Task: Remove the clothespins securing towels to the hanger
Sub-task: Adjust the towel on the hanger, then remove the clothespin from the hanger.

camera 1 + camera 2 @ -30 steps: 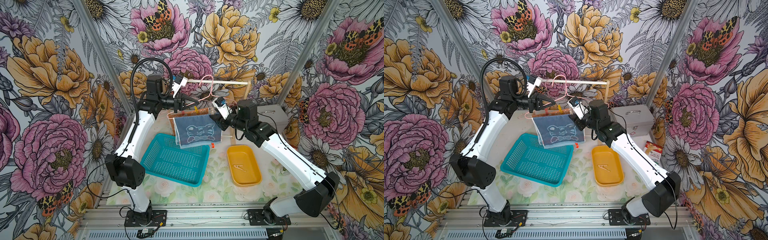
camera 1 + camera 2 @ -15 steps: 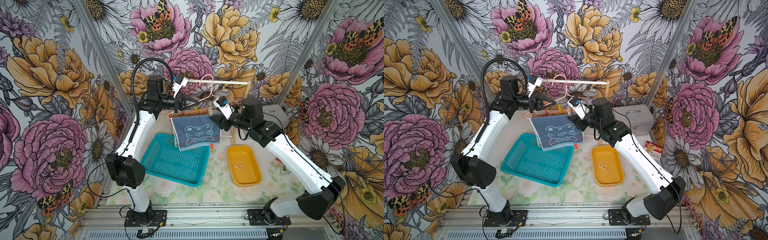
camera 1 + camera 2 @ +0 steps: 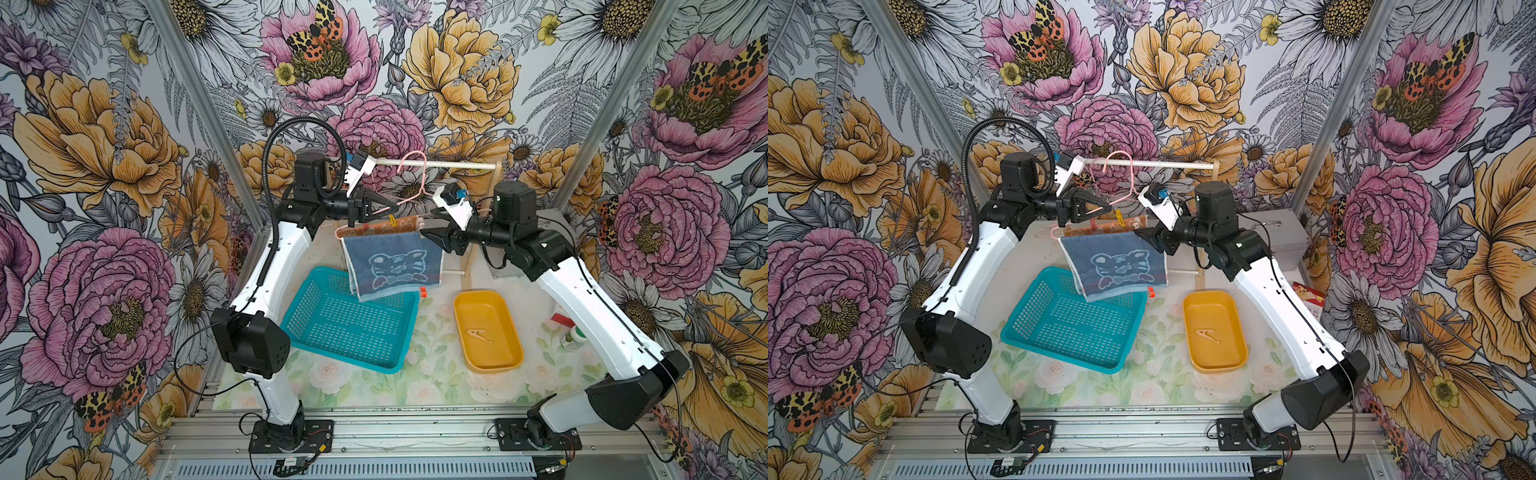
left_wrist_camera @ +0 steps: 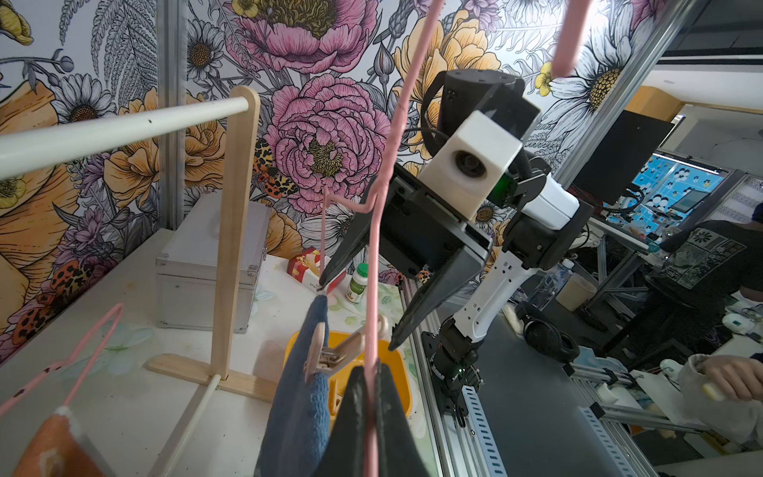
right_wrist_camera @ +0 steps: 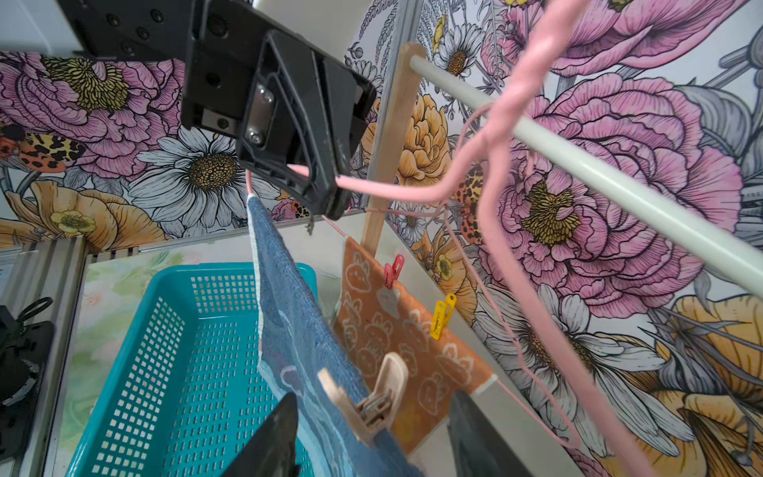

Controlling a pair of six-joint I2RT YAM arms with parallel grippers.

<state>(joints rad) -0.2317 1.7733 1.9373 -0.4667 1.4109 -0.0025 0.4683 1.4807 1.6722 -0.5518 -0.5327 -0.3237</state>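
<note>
Currently the left tool [image 4: 371, 390] is clamped shut on the thin wire of the pink hanger [image 4: 390, 136], gripping it on the sloping shoulder just above the cloth. That hanger is held up in front of the white rail [image 3: 449, 165] at the back of the bench [image 3: 432, 374].

From it hangs the blue towel [image 3: 392, 266] with the tiger face, its lower edge over the far side of the teal basket [image 3: 390, 368]. A wooden clothespin [image 5: 367, 396] is clipped on the towel's top edge at the end nearer the right arm.

The right tool [image 4: 358, 316] stands well open, one finger on each side of that clothespin. Neither finger is pressing on it, so it holds nothing.

Just behind the blue towel, the orange towel [image 5: 396, 330] with the bunny outlines hangs from a second pink wire. It is pinned there by a red clothespin [image 5: 392, 270] and a yellow clothespin [image 5: 442, 316], both upright on its top edge.

A second wooden clothespin [image 3: 478, 336] lies loose in the yellow tray [image 3: 490, 368], which sits on the bench beside the basket.
</note>
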